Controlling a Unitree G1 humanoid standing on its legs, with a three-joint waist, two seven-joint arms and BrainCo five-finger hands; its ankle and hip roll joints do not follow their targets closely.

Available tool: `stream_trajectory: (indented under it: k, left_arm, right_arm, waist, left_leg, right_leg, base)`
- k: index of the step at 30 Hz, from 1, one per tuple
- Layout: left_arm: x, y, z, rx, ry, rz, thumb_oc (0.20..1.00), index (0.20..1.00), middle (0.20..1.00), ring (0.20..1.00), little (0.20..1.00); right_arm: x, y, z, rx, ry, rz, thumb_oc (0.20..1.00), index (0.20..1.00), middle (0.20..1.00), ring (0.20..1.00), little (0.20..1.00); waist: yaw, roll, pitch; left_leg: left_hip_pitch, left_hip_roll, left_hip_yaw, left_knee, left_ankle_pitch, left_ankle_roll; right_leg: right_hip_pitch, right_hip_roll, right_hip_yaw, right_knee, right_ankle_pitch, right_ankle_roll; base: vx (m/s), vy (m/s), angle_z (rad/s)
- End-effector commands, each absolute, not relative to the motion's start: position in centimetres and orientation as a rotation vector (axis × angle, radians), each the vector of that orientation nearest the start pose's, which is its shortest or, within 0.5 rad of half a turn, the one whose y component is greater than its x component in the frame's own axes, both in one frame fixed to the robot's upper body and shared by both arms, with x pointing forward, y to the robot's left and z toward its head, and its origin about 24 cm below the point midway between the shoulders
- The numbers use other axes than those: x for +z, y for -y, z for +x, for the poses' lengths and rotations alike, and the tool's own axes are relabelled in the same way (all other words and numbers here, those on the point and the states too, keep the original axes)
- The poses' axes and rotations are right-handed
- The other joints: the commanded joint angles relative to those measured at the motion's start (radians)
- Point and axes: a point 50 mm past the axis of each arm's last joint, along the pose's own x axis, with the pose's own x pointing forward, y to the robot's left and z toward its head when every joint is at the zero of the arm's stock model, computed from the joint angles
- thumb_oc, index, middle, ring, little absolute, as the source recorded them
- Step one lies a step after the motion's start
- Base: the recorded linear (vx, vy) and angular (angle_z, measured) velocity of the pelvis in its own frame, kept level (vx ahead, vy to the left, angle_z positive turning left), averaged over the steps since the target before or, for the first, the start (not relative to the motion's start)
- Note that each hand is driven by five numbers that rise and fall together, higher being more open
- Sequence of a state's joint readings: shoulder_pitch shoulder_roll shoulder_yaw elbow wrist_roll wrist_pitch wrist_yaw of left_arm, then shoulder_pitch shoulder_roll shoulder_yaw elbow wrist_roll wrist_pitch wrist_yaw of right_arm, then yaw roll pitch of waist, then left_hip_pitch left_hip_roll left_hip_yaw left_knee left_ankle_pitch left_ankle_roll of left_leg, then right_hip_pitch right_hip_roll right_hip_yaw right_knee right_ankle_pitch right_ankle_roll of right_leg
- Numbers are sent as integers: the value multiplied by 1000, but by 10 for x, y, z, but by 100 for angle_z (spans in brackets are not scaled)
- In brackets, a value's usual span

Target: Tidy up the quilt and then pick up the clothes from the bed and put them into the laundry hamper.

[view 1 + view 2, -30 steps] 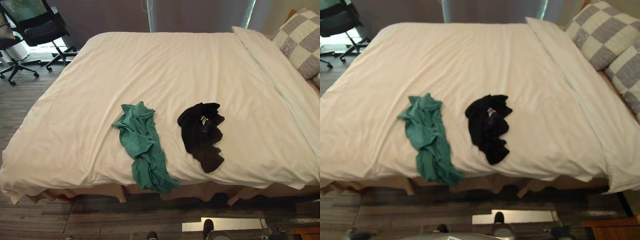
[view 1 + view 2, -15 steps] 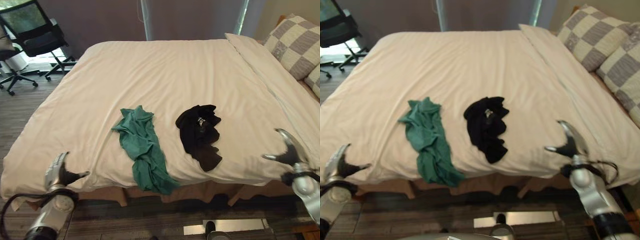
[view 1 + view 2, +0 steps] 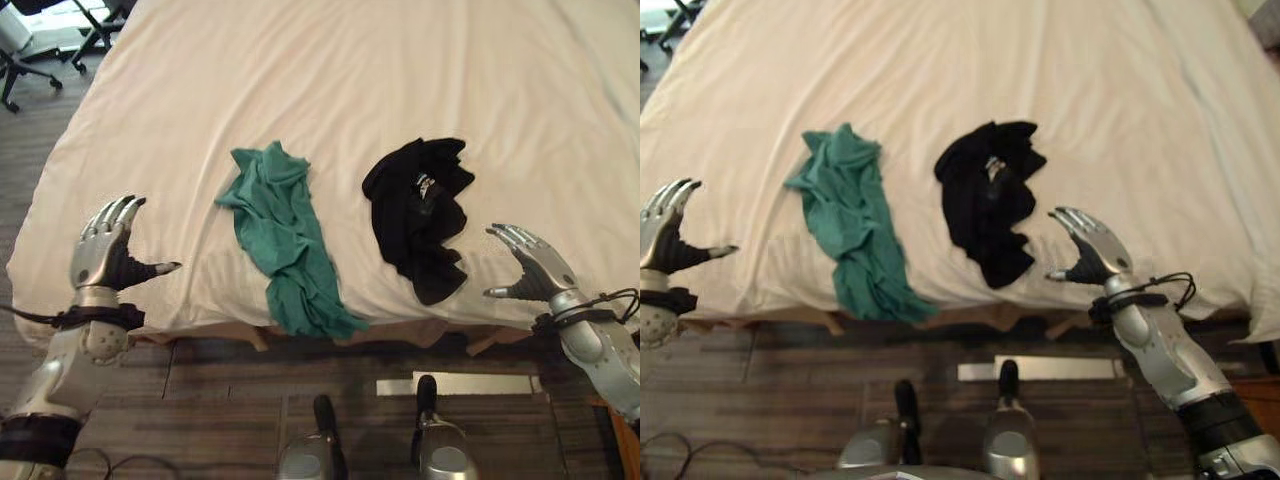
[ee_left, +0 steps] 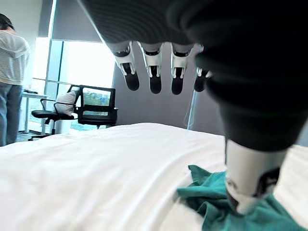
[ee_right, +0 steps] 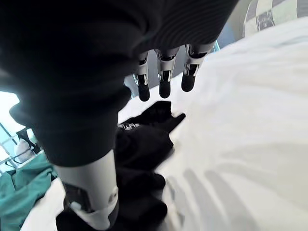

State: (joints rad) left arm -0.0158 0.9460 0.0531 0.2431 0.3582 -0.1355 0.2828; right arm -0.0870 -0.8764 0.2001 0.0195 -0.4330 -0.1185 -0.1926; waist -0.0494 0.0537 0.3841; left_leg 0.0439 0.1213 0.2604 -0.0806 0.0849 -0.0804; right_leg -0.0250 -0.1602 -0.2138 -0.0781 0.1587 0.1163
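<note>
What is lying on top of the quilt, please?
On the quilt lie a green garment, its end hanging over the near edge, and a crumpled black garment. What the quilt and these clothes cover cannot be seen.

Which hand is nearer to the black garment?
Right. The right hand is open just beside the black garment; the left hand is open beyond the green garment.

bare quilt (image 3: 340,70) behind green garment (image 3: 285,245), black garment (image 3: 418,212)

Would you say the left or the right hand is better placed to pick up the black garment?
Right, probably. The right hand hovers open just beside the black garment, while the left hand is beyond the green garment.
</note>
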Motion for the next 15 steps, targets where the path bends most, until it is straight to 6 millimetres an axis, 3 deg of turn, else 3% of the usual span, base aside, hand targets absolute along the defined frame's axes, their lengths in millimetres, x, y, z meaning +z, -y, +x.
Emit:
stream_trajectory:
  k: [1, 5, 6, 8, 11, 15]
  left_arm:
    - [153, -351, 250, 361, 187, 1346, 1000, 1000, 1000, 1000, 1000]
    - [146, -351, 246, 367, 172, 1358, 1000, 1000, 1000, 1000, 1000]
    - [185, -314, 300, 390, 333, 1351, 1000, 1000, 1000, 1000, 1000]
    - [183, -287, 327, 352, 346, 1387, 1000, 1000, 1000, 1000, 1000]
    - [197, -280, 342, 387, 379, 1396, 1000, 1000, 1000, 1000, 1000]
    - [189, -277, 349, 384, 358, 1335, 1000, 1000, 1000, 1000, 1000]
  right_arm:
    - [135, 250, 266, 64, 362, -1313, 1000, 1000, 1000, 1000, 1000]
    - [135, 254, 264, 39, 365, -1324, 1000, 1000, 1000, 1000, 1000]
    - [133, 231, 278, 101, 396, -1293, 1000, 1000, 1000, 1000, 1000]
    - [136, 219, 293, 80, 427, -1275, 1000, 1000, 1000, 1000, 1000]
    - [146, 210, 301, 49, 491, -1255, 1000, 1000, 1000, 1000, 1000]
    - [140, 201, 303, 71, 499, -1235, 1000, 1000, 1000, 1000, 1000]
  waist:
    - [-2, -48, -19]
    - [0, -40, 11]
    - [-47, -55, 13]
    - [-56, -63, 23]
    - [-65, -73, 34]
    - [-79, -79, 39]
  left_leg:
    - [-43, 54, 44, 32, -45, -42]
    - [-74, 55, 41, 38, -35, -46]
    - [-74, 62, 60, 40, -38, -50]
    - [-93, 70, 73, 50, -40, -52]
    - [-123, 80, 89, 54, -29, -57]
    - [-127, 85, 105, 53, -26, -60]
  right_leg:
    - [-77, -84, 21, 177, -187, 74]
    - [-111, -86, 23, 181, -177, 73]
    - [-131, -85, 40, 186, -180, 77]
    - [-159, -80, 59, 189, -174, 76]
    - [-201, -73, 81, 184, -160, 73]
    - [-219, -70, 94, 180, -152, 72]
  base:
    - [-100, -13, 1]
    - [-65, 3, 2]
    - [-48, 25, 1]
    - [-75, 12, -1]
    - [-77, -7, -61]
    - [-20, 8, -37]
